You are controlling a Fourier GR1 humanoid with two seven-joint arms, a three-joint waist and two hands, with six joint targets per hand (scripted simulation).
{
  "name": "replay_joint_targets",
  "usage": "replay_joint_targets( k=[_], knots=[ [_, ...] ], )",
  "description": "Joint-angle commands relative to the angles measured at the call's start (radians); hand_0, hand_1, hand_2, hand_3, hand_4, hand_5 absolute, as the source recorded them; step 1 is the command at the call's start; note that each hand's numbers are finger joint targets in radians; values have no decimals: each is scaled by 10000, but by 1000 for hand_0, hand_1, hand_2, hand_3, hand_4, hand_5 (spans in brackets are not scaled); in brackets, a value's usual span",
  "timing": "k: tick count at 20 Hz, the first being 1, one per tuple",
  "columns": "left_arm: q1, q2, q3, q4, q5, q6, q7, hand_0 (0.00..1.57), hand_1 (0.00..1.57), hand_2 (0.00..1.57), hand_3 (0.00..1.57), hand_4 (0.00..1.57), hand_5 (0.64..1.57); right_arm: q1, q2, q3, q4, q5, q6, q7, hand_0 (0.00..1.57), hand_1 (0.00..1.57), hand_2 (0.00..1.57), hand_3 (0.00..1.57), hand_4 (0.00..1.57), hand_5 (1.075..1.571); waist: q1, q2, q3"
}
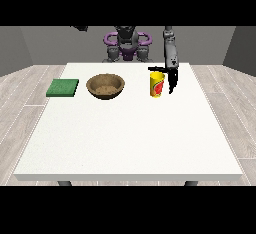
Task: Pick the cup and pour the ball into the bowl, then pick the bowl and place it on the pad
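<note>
The cup [157,84], yellow with a red mark, is being seen standing upright on the far right part of the table [125,143], to the right of the bowl [105,86]. The ball is not being shown; presumably it is lying inside the cup. The cup is being judged light and stiff, perhaps smooth-sided, so it should be taken round its middle and kept upright until it is over the bowl. The hand at the view's right [171,80] is being held just beside the cup's right side, with a dark part reaching across behind the rim; whether its fingers are released or already closing round the cup cannot be told. The other hand [80,28] is being glimpsed only at the top left, its fingers unreadable. The wooden bowl is being judged rigid, best taken by its rim. The green pad [63,87] is lying left of the bowl, apart from it. The table is white and flat; pale plank flooring and grey walls are surrounding it.
</note>
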Motion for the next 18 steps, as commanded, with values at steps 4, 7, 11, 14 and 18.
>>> replay_joint_targets(
  k=[4, 7, 11, 14, 18],
  knots=[
    [-785, 236, 120, 1281, 36, -48, -618, 0, 0, 0, 0, 0, 1426, 277, -498, -1232, -331, -856, 607, -96, 0, 0, 0, 0, 0, 1566, -94, 248, 1],
    [-747, 569, 690, 1926, 321, -74, -1488, 0, 0, 0, 0, 0, 1439, 140, -998, -1584, -1359, -1455, 996, 276, 0, 0, 0, 0, 0, 1566, -765, 979, -8],
    [-225, 389, 27, 1683, -1225, 2742, -2396, 1319, 1319, 1571, 1571, 1002, 1497, 442, -832, -1288, -1410, -1449, 963, 412, 0, 0, 0, 0, 0, 1562, -984, 695, 0],
    [-662, 843, 3, 2116, -1385, 2676, -2465, 1316, 1316, 1571, 1571, 1061, 1486, 305, -961, -1723, -1690, -1634, 878, 476, 0, 0, 0, 0, 0, 1562, -891, 1013, -3],
    [-235, 200, -494, 2087, -1794, 3227, -2149, 1335, 1335, 1571, 1571, 1053, 1478, 814, -1206, -2496, -827, -2369, 1217, 749, 0, 0, 0, 0, 105, 1559, -454, -282, 8]
  ],
)
